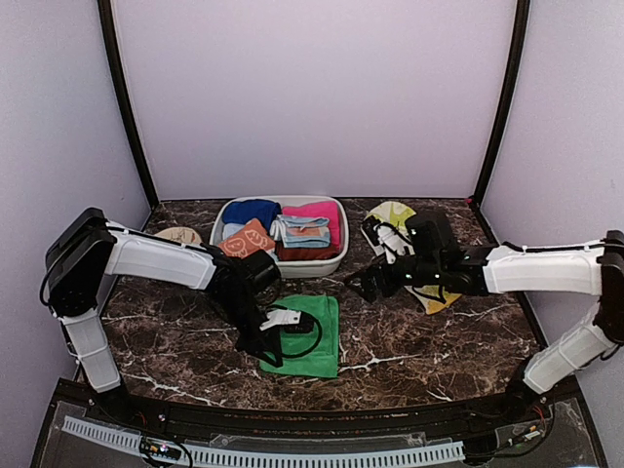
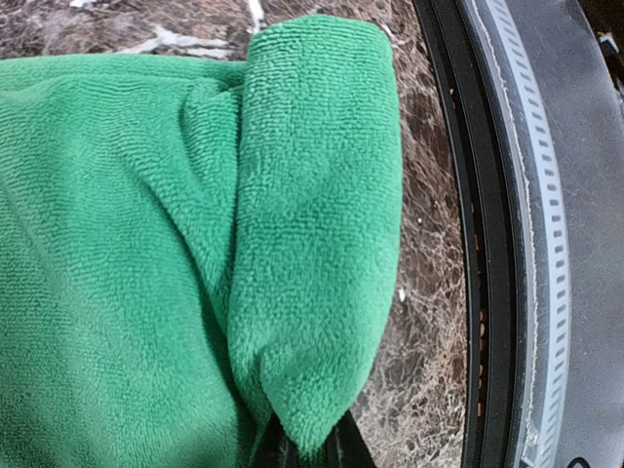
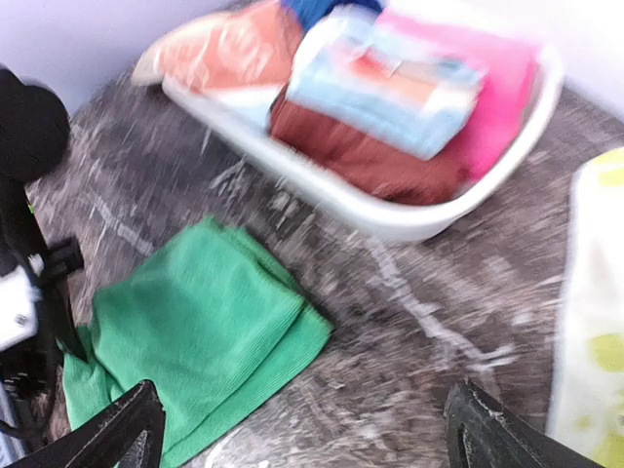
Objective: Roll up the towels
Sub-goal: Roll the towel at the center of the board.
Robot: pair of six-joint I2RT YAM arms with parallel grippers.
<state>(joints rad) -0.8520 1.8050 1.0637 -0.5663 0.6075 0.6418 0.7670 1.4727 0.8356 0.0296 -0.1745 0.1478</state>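
Note:
The bright green towel [image 1: 320, 353] lies folded on the marble near the front middle. My left gripper [image 1: 269, 355] is at its left edge, shut on a fold of it. In the left wrist view that fold [image 2: 317, 244] is lifted and curls over the flat part, pinched between the dark fingers [image 2: 341, 447] of the left gripper [image 2: 310, 444]. The cream towel with yellow-green shapes [image 1: 395, 216] lies at the back right, partly under my right arm. My right gripper [image 1: 363, 283] hovers open and empty above bare table, right of the green towel [image 3: 195, 331]; the cream towel [image 3: 595, 322] shows at the right edge.
A white tub [image 1: 337, 261] at the back middle holds folded blue, pink, light blue and brown cloths and an orange patterned cloth [image 1: 246, 239]. A beige object [image 1: 178, 235] lies left of the tub. The table's black front rim [image 2: 487, 244] runs close to the green towel.

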